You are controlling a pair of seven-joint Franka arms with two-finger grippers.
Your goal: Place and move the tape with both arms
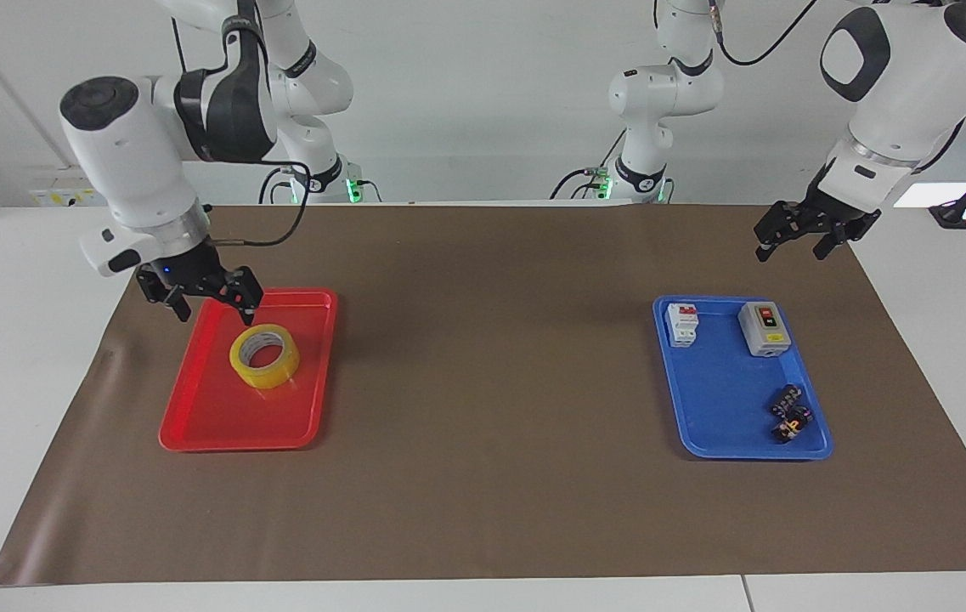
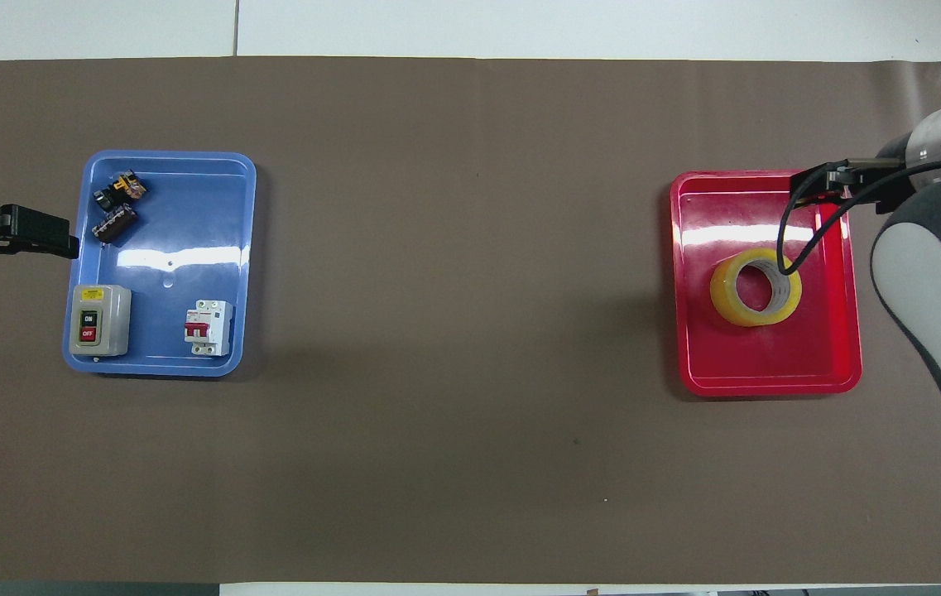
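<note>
The yellow tape roll (image 1: 264, 355) lies flat in the red tray (image 1: 219, 442) at the right arm's end of the table. It also shows in the overhead view (image 2: 756, 286), inside the red tray (image 2: 768, 385). My right gripper (image 1: 217, 313) is open and empty. It hangs above the tray's edge and is clear of the tape. In the overhead view the right gripper (image 2: 828, 180) sits over the tray's corner. My left gripper (image 1: 791, 249) is open and empty. It waits in the air over the mat beside the blue tray (image 1: 729, 399), and it also shows in the overhead view (image 2: 31, 236).
The blue tray (image 2: 180, 248) holds a white-and-red switch block (image 2: 208, 327), a grey on/off button box (image 2: 98, 319) and small dark parts (image 2: 116, 215). A brown mat (image 2: 470, 248) covers the table between the trays. A black cable (image 2: 789, 240) loops from the right arm over the tape.
</note>
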